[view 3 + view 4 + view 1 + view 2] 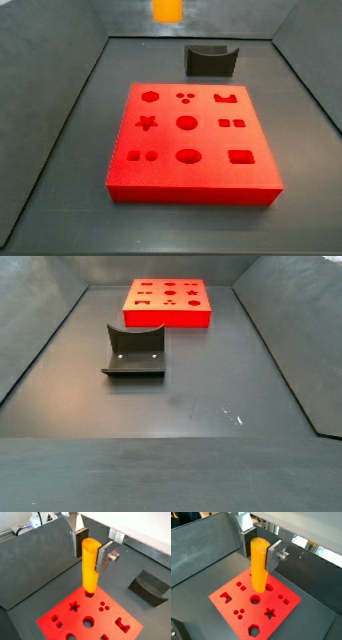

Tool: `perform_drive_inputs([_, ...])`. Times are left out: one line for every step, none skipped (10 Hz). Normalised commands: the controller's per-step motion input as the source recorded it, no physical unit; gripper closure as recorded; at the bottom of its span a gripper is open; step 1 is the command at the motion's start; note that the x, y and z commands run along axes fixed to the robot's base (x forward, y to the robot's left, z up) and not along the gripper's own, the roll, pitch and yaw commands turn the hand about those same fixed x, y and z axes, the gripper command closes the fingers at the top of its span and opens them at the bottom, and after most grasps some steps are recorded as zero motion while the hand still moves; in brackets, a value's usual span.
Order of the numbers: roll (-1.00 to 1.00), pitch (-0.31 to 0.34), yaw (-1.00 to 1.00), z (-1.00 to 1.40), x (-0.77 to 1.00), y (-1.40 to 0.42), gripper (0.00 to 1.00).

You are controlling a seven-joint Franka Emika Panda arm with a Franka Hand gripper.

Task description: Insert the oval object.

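Note:
My gripper (90,552) is shut on the oval object (89,567), a long orange-yellow peg held upright by its upper end between the silver fingers (105,559). Both wrist views show this grip (261,549). The peg (260,564) hangs above the red block (256,614), with its lower end over the block's top face with shaped holes (105,618); I cannot tell whether it touches. In a side view only the peg's lower end (167,10) shows, at the picture's upper edge above the red block (167,140); the gripper is out of frame there.
A dark grey notched holder (210,60) stands on the floor just beyond the red block, also seen in a wrist view (150,587) and a side view (135,351). The red block (167,318) sits away from the far wall. Grey walls enclose the floor.

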Motion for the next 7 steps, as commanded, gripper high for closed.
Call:
perform_drive_inputs([0.07,-0.063,0.17,-0.31,0.17,-0.36,1.00])
perform_drive_inputs([0.30,-0.036,0.36,-0.33,0.29,-0.41,1.00])
perform_drive_inputs([0.11,-0.029,0.55,-0.44,0.30,-0.38,1.00])
perform_drive_inputs([0.07,-0.021,0.64,-0.48,0.29,-0.31,1.00])
perform_drive_inputs([0.14,-0.026,0.63,-0.43,0.27,-0.18,1.00])
perform_drive_inputs([0.13,-0.019,0.59,-0.49,0.29,-0.32,1.00])
perform_drive_inputs([0.00,-0.203,0.33,-0.58,0.24,-0.43,1.00])
